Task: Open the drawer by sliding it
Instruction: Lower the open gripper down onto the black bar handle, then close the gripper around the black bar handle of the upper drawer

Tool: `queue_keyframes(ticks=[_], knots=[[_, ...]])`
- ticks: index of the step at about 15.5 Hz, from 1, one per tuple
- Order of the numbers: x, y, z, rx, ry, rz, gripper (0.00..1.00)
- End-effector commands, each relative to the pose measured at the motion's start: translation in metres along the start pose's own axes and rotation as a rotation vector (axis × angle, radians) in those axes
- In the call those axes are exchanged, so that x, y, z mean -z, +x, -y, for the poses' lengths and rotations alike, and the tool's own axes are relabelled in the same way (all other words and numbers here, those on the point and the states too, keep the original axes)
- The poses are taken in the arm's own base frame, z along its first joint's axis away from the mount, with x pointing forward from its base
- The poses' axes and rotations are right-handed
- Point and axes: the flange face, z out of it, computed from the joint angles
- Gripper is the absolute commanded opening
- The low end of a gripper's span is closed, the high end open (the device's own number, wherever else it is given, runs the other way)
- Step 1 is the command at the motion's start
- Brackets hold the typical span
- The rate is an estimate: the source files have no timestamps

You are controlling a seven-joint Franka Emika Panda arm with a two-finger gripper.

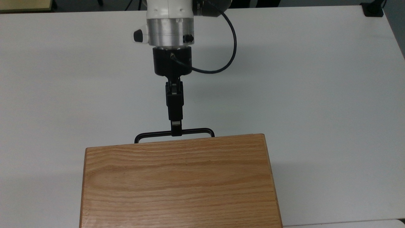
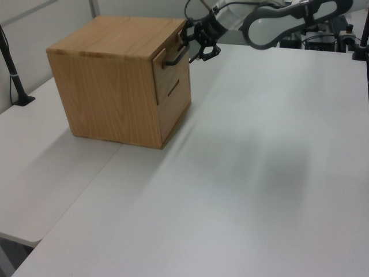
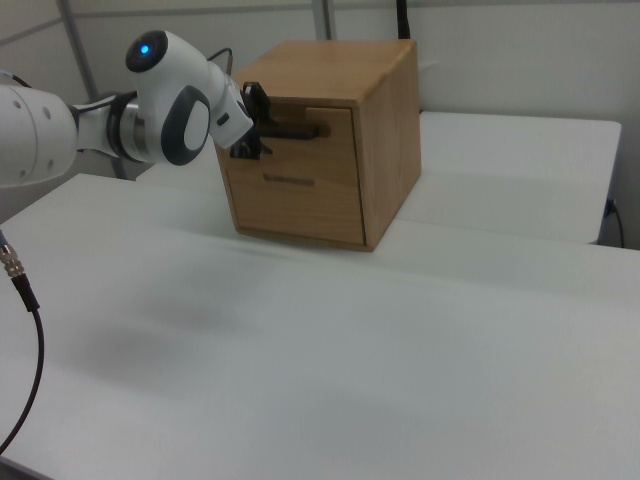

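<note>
Drawer: one light oak wooden drawer [image 3: 300, 120] with a flat front panel, at the top of the front face of the cabinet; its front stands slightly proud of the cabinet in the left view
Handle: one long thin black metal bar handle [image 1: 193, 131] on the drawer front; it juts past the cabinet's front edge in the top view
Gripper: one black two-finger gripper [image 1: 176, 129] at the handle's middle; one finger overlaps the bar from above in the top view; whether the jaws are clenched on the bar I cannot tell
Arm: one white and silver robot arm [image 1: 170, 22]; it reaches level toward the cabinet front, wrist in line with the handle's centre
Cabinet: one cube-shaped grained oak cabinet [image 1: 177, 183]; a second lower drawer front [image 3: 300, 200] sits below the handle
Table: one white tabletop [image 1: 316, 79] under the cabinet
</note>
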Motion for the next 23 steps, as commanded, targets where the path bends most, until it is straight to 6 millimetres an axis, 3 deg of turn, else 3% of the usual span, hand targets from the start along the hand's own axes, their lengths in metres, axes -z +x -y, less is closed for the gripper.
queue_keyframes(ticks=[1,3,4,5,13,15,18,21,23], knots=[[-0.008,-0.003,0.0,-0.022,0.03,0.004,0.38],[-0.011,-0.002,-0.002,-0.024,0.034,0.003,0.07],[-0.01,-0.001,-0.001,-0.028,0.037,0.002,0.0],[-0.009,0.0,-0.001,-0.031,0.039,0.001,0.0],[-0.002,0.006,0.003,-0.116,0.048,-0.001,0.01],[0.001,0.007,0.005,-0.121,0.049,-0.003,0.12],[0.005,0.007,0.006,-0.117,0.051,-0.003,0.14],[0.008,0.015,0.007,-0.122,0.051,-0.011,0.23],[0.014,0.015,0.009,-0.123,0.055,-0.01,0.37]])
